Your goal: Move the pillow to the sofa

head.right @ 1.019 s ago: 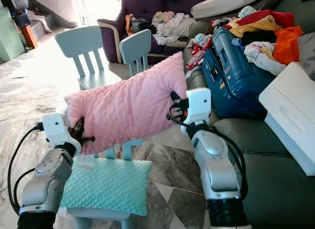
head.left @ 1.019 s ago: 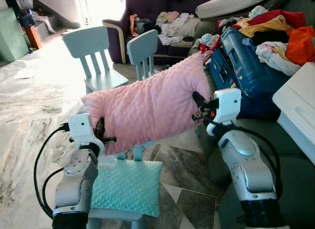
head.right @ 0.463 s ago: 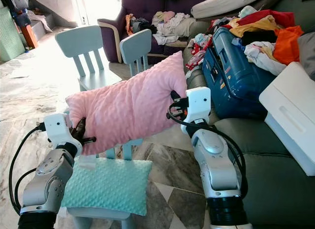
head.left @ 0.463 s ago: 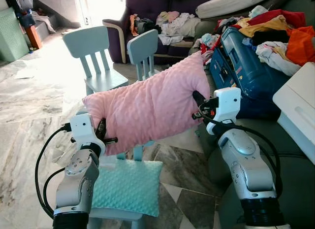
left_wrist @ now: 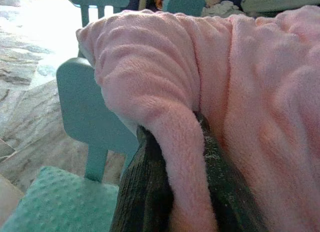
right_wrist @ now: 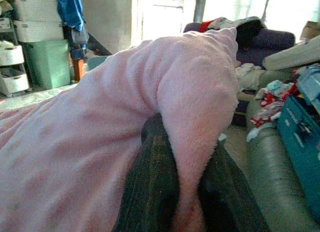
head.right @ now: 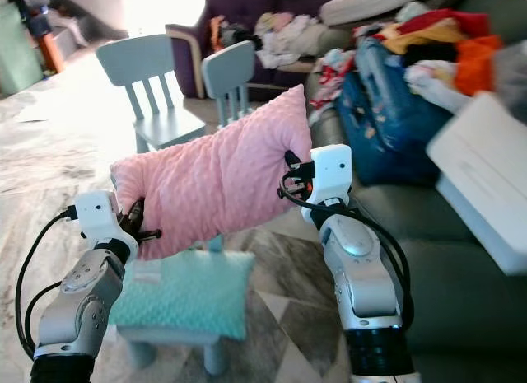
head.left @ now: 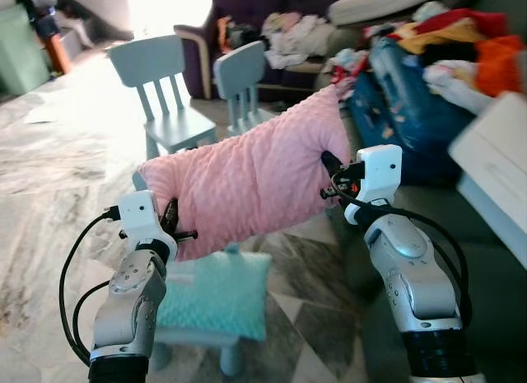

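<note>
- The long pink dimpled-fleece pillow (head.left: 251, 181) hangs in the air between the two arms, above the floor and in front of the robot's chest.
- Its long axis runs across the robot's front, from lower left to upper right; the right end is the higher one and points toward the cluttered grey-green sofa (head.left: 486, 317), the left end dips toward the marble-patterned tile floor (head.left: 49, 202).
- The left gripper (head.left: 174, 226) is clamped on the pillow's lower left end; in the left wrist view a fold of pink fabric is pinched between its two black fingers (left_wrist: 145, 192).
- The right gripper (head.left: 329, 170) is clamped on the pillow's upper right end; in the right wrist view a roll of pink fleece sits squeezed between its two dark fingers (right_wrist: 152, 187).
- Below the pillow, a mint-green dimpled cushion (head.left: 216, 294) lies on the seat of a small pale-blue child's chair (head.left: 226, 354).
- Two more pale-blue slatted child's chairs (head.left: 160, 91) stand farther off on the floor, beyond the pillow.
- To the robot's right, the sofa carries a blue hard-shell case (head.left: 403, 103), a heap of red, orange and white clothes (head.left: 469, 49), and a white box (head.left: 494, 177) at the near end.
- A dark purple armchair (head.left: 239, 37) piled with laundry stands at the far side of the room.
</note>
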### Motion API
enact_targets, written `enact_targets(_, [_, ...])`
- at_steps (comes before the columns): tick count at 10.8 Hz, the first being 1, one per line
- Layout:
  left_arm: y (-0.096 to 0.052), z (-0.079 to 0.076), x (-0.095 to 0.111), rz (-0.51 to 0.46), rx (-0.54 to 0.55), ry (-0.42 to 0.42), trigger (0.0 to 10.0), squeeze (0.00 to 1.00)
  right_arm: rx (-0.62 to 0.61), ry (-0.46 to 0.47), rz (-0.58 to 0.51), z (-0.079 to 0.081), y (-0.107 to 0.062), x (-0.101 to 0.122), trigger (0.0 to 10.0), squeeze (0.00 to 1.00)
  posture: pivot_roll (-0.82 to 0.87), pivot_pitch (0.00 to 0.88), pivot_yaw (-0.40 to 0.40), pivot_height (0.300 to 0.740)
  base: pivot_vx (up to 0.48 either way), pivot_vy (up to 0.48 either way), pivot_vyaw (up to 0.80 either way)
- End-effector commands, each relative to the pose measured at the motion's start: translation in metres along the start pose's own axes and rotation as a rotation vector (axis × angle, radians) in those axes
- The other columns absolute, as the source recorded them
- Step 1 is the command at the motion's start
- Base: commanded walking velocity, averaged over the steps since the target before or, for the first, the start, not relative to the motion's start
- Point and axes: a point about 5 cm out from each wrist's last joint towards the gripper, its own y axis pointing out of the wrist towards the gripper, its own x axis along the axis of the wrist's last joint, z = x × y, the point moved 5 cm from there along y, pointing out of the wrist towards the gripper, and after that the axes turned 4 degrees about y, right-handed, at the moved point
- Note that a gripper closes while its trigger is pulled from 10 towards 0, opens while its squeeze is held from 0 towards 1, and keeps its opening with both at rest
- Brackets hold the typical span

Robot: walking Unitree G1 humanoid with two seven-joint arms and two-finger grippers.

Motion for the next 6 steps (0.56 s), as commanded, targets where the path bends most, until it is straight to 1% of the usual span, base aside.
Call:
enact_targets(1, [-0.0001, -0.0066, 0.0083, -0.026, -0.028, 0.002, 10.0, 0.0, 0.006, 0.003, -0.016, 0.0004, 0.0016, 0.0061, 10.0, 0.0, -0.12, 0.0, -0.038, 0.74, -0.3, 0.0, 0.0])
enact_targets(6, [0.0009, -0.0072, 0.0082, -0.026, -0.031, 0.003, 10.0, 0.0, 0.011, 0.004, -0.017, 0.0012, 0.0032, 0.0061, 10.0, 0.0, -0.12, 0.0, -0.039, 0.74, -0.302, 0.0, 0.0])
